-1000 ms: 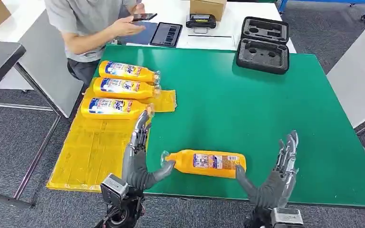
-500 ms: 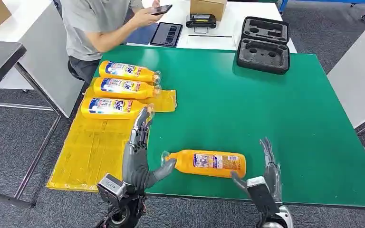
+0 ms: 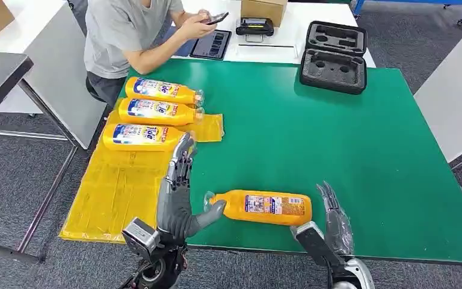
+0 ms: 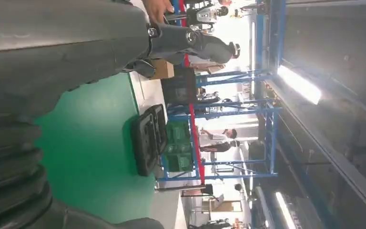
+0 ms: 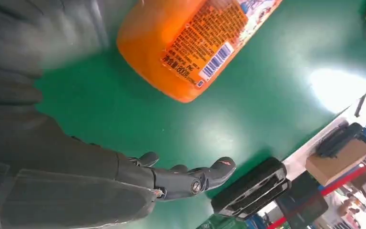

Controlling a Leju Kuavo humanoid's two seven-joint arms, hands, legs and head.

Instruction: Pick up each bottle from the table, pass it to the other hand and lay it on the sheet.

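Trouble is most likely to start at the left, where three bottles point(image 3: 156, 112) are already laid side by side at the far end of the yellow sheet point(image 3: 117, 189), which hangs over the left edge of the green table point(image 3: 349, 156). Just right of the sheet the left hand point(image 3: 177, 195) is held upright with its fingers spread wide and nothing gripped; its thumb is seen at the cap end of the fourth bottle point(image 3: 263, 206), though contact cannot be confirmed. That bottle is lying on its side near the front edge, cap to the left, base to the right. The right hand point(image 3: 331, 226) is seen low at the front edge, just right of the base, fingers apart and empty. A round bottle on its side can be rolled or pushed if it is met off-centre, and it could be sent off the near edge. A poor wrap may let the smooth body slip during the pass. Further risk is judged at the sheet: the nearest laid bottle sits close beside the left fingers and could be knocked.
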